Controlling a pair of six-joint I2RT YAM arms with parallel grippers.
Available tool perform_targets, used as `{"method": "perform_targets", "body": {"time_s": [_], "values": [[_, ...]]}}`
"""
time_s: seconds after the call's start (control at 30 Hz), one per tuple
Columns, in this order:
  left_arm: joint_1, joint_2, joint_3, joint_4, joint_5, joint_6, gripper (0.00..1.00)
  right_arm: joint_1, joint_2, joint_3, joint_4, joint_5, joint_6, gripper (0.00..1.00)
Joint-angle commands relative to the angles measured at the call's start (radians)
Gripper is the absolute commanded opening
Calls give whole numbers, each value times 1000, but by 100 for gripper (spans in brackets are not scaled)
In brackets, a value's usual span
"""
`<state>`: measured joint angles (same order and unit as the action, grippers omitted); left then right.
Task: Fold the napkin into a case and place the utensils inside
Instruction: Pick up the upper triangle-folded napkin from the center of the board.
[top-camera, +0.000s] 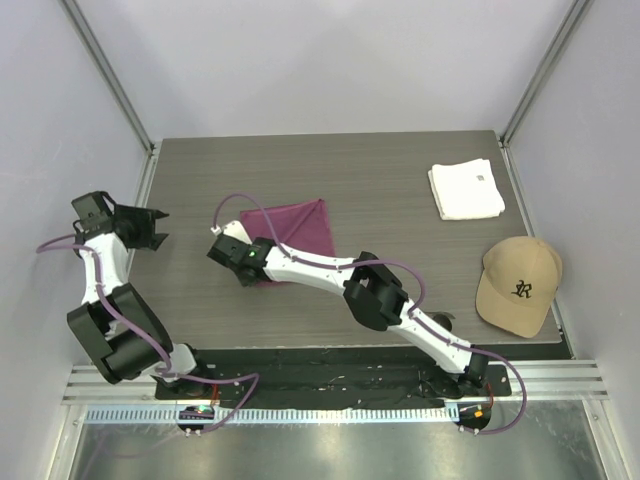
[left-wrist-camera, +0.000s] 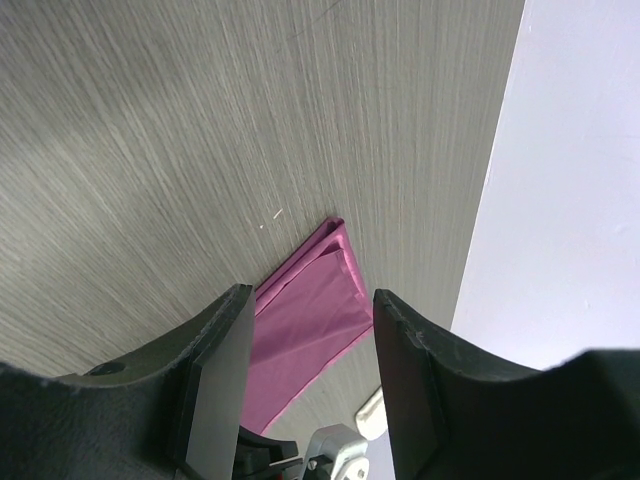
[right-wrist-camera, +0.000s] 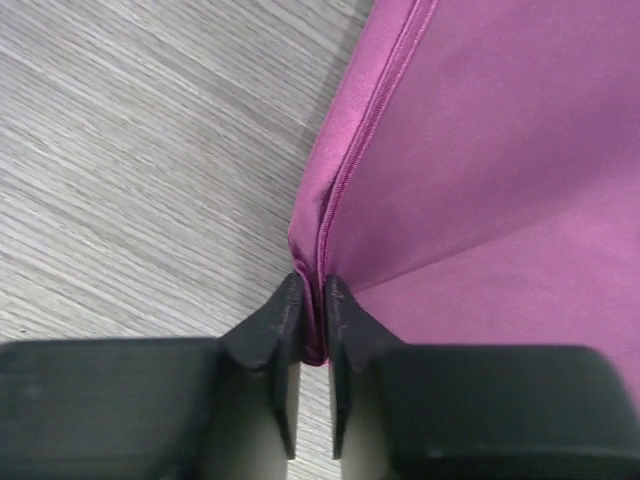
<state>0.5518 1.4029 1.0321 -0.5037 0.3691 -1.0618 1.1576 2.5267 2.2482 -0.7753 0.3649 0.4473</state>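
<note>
The magenta-purple napkin (top-camera: 298, 228) lies folded into a rough square on the middle of the table. My right gripper (top-camera: 232, 256) is at its near left corner and is shut on the napkin's folded hemmed edge (right-wrist-camera: 318, 300), which is pinched between the fingertips. The napkin fills the right of the right wrist view (right-wrist-camera: 500, 150). My left gripper (top-camera: 152, 226) is open and empty at the table's left edge, well left of the napkin, which shows between its fingers (left-wrist-camera: 305, 325). The utensils are not in view.
A folded white cloth (top-camera: 466, 189) with a small tag lies at the back right. A tan cap (top-camera: 519, 284) sits at the right edge. The table (top-camera: 380, 165) is grey wood grain, with white walls to the left, right and back.
</note>
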Motion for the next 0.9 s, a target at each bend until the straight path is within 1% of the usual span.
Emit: {"method": "perform_targets", "body": {"time_s": [0.0, 0.03, 0.1, 0.17, 0.23, 0.27, 0.3, 0.37, 0.4, 0.53, 0.57, 0.6, 0.63, 0.77, 0.87], "values": [[10, 24, 36, 65, 59, 40, 55, 4, 15, -30, -44, -9, -12, 13], [8, 25, 36, 73, 73, 52, 55, 4, 4, -32, -45, -6, -13, 5], [7, 45, 25, 124, 108, 69, 56, 5, -9, -32, -36, -4, -38, 2], [-19, 79, 23, 160, 151, 108, 60, 4, -38, -27, -22, -20, -70, 1], [-75, 122, 42, 168, 175, 156, 64, 4, -74, -27, -13, -36, -100, 1], [-94, 174, 46, 168, 186, 167, 64, 1, -89, -30, -12, -31, -116, 1], [-127, 201, 49, 169, 204, 174, 65, -2, -106, -54, -7, -29, -137, 1], [-147, 285, 40, 208, 283, 160, 65, -10, -170, -103, 31, -70, -174, 1], [-162, 307, 39, 224, 307, 155, 65, -16, -196, -164, 53, -76, -206, 1], [-216, 360, 40, 241, 320, 152, 66, -54, -302, -329, 178, -168, -255, 1], [-228, 364, 42, 252, 329, 158, 66, -64, -324, -361, 201, -214, -263, 1], [-254, 367, 40, 257, 323, 169, 67, -71, -357, -421, 223, -224, -269, 1], [-265, 364, 42, 258, 315, 175, 68, -85, -370, -441, 255, -242, -278, 1], [-318, 369, 20, 307, 292, 164, 70, -113, -407, -499, 278, -306, -285, 1], [-354, 383, 23, 281, 252, 180, 70, -133, -431, -510, 297, -331, -276, 1]]}}
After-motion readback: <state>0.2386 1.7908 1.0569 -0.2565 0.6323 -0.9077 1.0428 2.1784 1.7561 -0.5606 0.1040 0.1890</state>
